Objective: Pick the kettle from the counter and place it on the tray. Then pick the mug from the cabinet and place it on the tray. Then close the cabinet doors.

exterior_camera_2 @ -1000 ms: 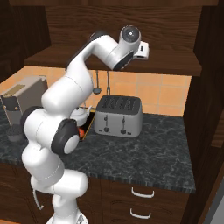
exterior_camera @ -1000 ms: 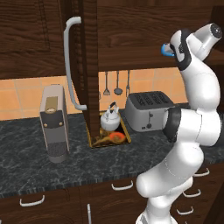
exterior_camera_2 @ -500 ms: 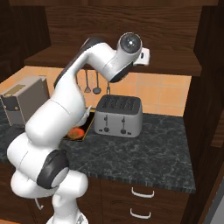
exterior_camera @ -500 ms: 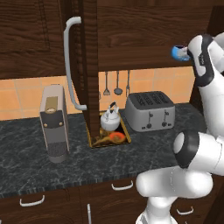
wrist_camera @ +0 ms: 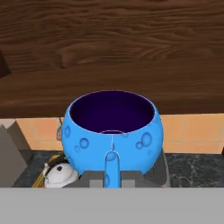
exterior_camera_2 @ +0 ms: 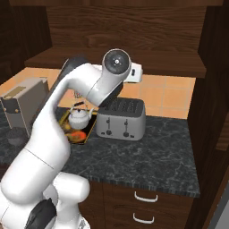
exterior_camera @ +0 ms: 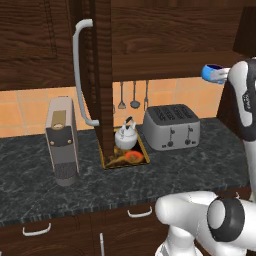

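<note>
A boxy silver four-slot toaster stands near the back of the worktop, its slots facing up and its levers on the front face, just right of centre in the left base view. Well apart to its left, a tall grey coffee machine with a brass-coloured top panel stands upright near the front edge. Three dark kitchen utensils hang in a row against the orange tiled backsplash, above and left of the toaster. Below the worktop, dark wood drawers carry small curved silver handles, two of them stacked one above the other in the right base view.
</note>
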